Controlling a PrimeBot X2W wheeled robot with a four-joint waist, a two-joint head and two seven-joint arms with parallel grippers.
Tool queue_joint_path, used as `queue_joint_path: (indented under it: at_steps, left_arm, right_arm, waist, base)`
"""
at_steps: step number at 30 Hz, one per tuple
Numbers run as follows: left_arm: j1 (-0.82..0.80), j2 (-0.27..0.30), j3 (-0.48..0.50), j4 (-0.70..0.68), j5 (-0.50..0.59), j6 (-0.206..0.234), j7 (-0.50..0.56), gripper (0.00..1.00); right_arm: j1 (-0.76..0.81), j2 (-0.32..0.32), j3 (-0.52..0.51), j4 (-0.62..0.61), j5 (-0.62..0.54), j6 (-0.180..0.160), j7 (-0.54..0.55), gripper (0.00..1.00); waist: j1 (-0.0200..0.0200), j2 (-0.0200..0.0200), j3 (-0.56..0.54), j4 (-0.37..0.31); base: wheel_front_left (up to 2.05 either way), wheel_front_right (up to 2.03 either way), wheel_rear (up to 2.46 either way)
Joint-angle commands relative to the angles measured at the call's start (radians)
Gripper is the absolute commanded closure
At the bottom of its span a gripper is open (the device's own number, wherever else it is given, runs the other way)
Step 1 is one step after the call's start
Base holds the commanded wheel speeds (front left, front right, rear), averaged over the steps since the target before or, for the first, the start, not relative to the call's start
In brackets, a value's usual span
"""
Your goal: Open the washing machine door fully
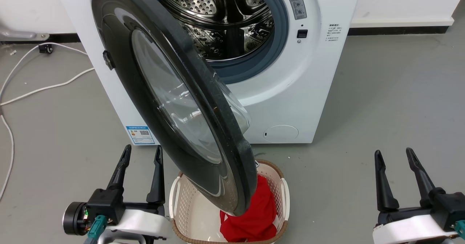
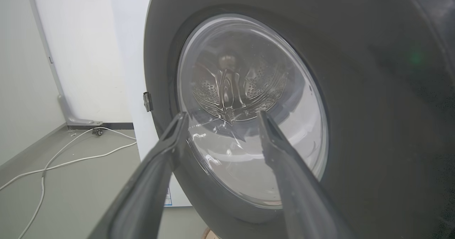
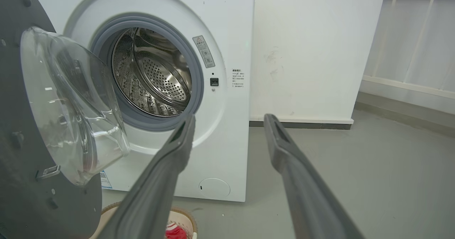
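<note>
Head cam looks fwd/down on washing machine; L wrist v. near washing machine door outside; R wrist, farther back, sees its inside. All share it.

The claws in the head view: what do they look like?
Each has two long, dark, tapering fingers on a black block, joined to a white forearm shell. The left claw shows a round black-and-silver cap and a teal plug; the right claw a teal plug too.
</note>
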State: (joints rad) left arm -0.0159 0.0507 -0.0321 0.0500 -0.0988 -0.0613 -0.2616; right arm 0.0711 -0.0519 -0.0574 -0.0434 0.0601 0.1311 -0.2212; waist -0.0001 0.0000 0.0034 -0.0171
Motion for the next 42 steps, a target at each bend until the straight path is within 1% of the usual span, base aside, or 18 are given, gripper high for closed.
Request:
queue_joint_path:
  at_steps: [1,16,17,18,23,28,36,42]
  left_arm:
    - [-0.001,-0.001,-0.001,-0.004,0.007,-0.001,-0.005,0.00]
    - [-0.002,-0.001,0.000,-0.007,0.014,-0.008,-0.005,0.00]
    - [-0.003,-0.001,0.000,-0.009,0.012,-0.009,-0.005,0.69]
    - [-0.003,-0.001,0.001,-0.009,0.011,-0.010,-0.005,1.00]
    - [-0.006,-0.001,0.002,-0.021,0.008,-0.008,-0.005,1.00]
    - [-0.028,-0.001,0.002,-0.087,0.004,-0.001,-0.005,1.00]
    - [-0.105,-0.001,0.020,-0.309,0.032,0.008,-0.004,1.00]
    - [-0.202,0.001,0.016,-0.484,0.059,0.006,-0.004,1.00]
  right_arm:
    - [-0.004,0.003,0.001,0.006,0.003,-0.001,-0.008,0.00]
    - [-0.029,0.003,0.002,0.049,0.019,-0.001,-0.027,0.00]
    - [-0.030,0.003,0.004,0.050,0.019,-0.001,-0.028,0.00]
    - [-0.030,0.003,0.004,0.051,0.019,-0.001,-0.029,0.00]
    - [-0.033,0.003,0.007,0.053,0.023,-0.001,-0.032,0.00]
    - [-0.032,0.003,0.006,0.051,0.025,-0.001,-0.034,0.00]
    - [-0.034,0.003,-0.002,0.054,0.030,-0.001,-0.035,0.00]
    - [-0.041,0.003,-0.002,0.060,0.032,-0.001,-0.034,0.00]
  waist:
    - [0.0001,0.0000,0.000,0.000]
    - [0.0001,0.0000,0.002,-0.004]
    - [0.0001,0.0000,0.003,-0.004]
    - [0.0001,0.0000,0.003,-0.004]
    - [0.0001,0.0000,0.008,-0.005]
    - [0.0001,0.0000,0.012,-0.005]
    - [0.0001,0.0000,0.013,-0.001]
    - [0.0001,0.0000,0.014,-0.004]
  base:
    - [0.00,0.00,0.00]
    - [0.00,0.00,0.00]
    - [0.00,0.00,0.00]
    - [0.00,0.00,0.00]
    - [0.00,0.00,0.00]
    - [0.00,0.00,0.00]
    - [0.00,0.00,0.00]
    - [0.00,0.00,0.00]
